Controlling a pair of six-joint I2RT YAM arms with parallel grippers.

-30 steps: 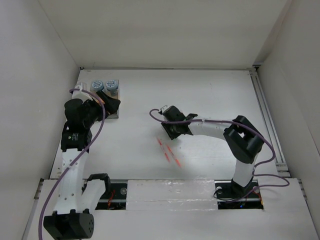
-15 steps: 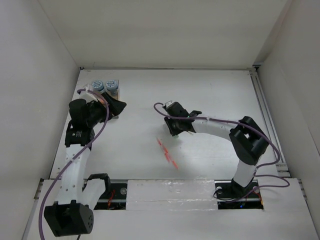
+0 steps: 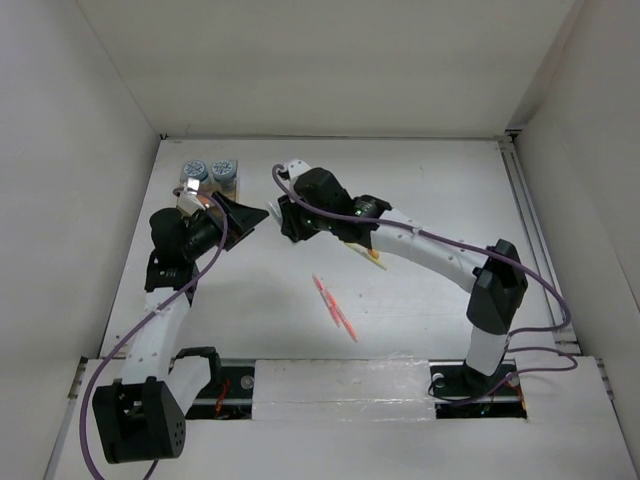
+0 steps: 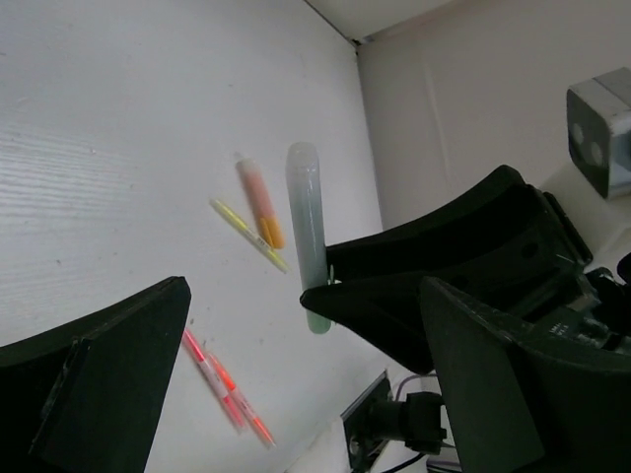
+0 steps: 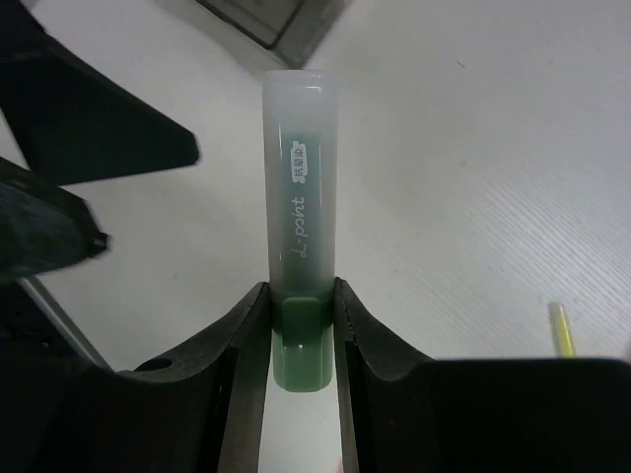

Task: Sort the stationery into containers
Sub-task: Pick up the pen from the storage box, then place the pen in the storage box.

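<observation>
My right end effector (image 5: 301, 323) has swung over toward the organiser tray (image 3: 221, 190) and now hangs just right of it, clamped on the green highlighter (image 5: 301, 187). The left end effector (image 3: 243, 218) has turned to face it with jaws spread wide. I judge that a handover, or a drop into the tray, is close.

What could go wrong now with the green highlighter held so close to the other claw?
The right claw pinches the green highlighter only at its dark end, so the long body could pivot or slip out. The open left claw sits very close, so the two could bump.
</observation>
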